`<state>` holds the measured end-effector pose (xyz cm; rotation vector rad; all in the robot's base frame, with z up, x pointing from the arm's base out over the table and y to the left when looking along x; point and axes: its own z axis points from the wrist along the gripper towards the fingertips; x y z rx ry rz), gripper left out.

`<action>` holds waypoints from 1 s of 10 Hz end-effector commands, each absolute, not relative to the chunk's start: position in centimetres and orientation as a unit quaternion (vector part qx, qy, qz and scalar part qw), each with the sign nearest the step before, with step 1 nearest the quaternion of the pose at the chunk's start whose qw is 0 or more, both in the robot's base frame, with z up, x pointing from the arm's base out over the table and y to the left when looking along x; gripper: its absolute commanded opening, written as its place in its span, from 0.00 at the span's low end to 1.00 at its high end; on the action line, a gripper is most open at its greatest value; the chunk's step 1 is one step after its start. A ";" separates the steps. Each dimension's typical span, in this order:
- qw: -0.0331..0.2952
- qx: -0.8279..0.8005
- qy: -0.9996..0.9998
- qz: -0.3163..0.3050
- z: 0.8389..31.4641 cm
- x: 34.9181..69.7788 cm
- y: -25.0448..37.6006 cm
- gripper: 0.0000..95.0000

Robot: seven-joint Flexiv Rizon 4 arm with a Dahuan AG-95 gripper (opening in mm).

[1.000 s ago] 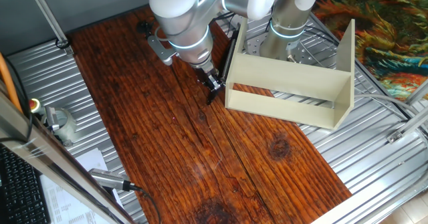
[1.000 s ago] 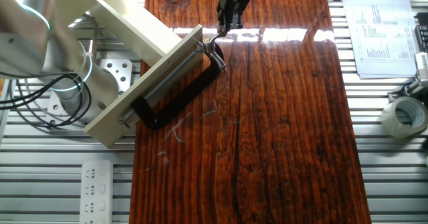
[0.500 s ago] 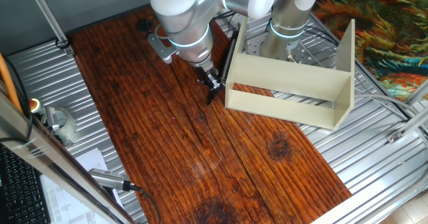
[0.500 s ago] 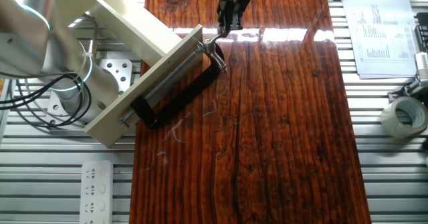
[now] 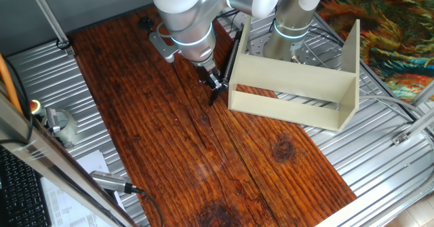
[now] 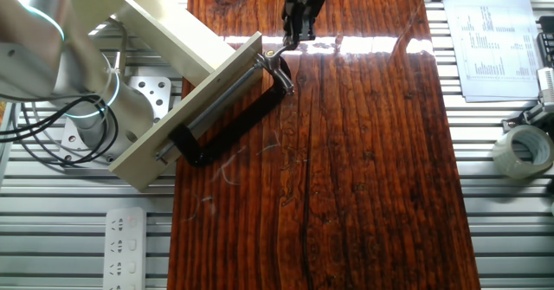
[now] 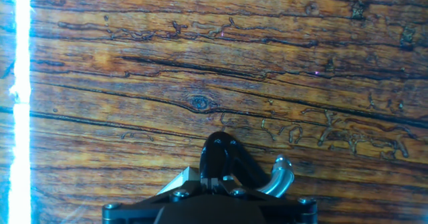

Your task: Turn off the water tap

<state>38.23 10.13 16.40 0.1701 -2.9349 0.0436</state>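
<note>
The water tap (image 6: 274, 58) is a small silvery piece with a curved spout. It is held at the end of a black C-clamp (image 6: 232, 121) on the edge of a cream box (image 6: 164, 108). In the hand view its silvery curved part (image 7: 280, 176) shows at the bottom right. My gripper (image 6: 289, 39) has its dark fingers together, tips just beyond the tap and touching or nearly touching it. It also shows in both fixed views (image 5: 217, 85) and in the hand view (image 7: 224, 147), tips over the wood. Nothing shows between the fingers.
The cream open box (image 5: 298, 91) lies on the wooden table top (image 6: 363, 169), close to my arm. A tape roll (image 6: 524, 151) and a paper sheet (image 6: 493, 39) lie on the metal bench. A power strip (image 6: 125, 247) lies beyond the table's other side.
My gripper has shifted very slightly beside the tap. The clamp and box have not moved.
</note>
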 end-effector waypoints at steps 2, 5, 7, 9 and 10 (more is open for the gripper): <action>0.091 0.058 -0.994 0.025 16.5 38.3 10.1 0.00; 0.087 0.062 -0.994 0.034 17.2 38.6 9.6 0.00; 0.087 0.066 -0.993 0.037 17.3 38.6 9.3 0.00; 0.087 0.066 -0.993 0.040 17.3 38.8 8.9 0.00; 0.086 0.067 -0.993 0.041 17.3 38.8 8.7 0.00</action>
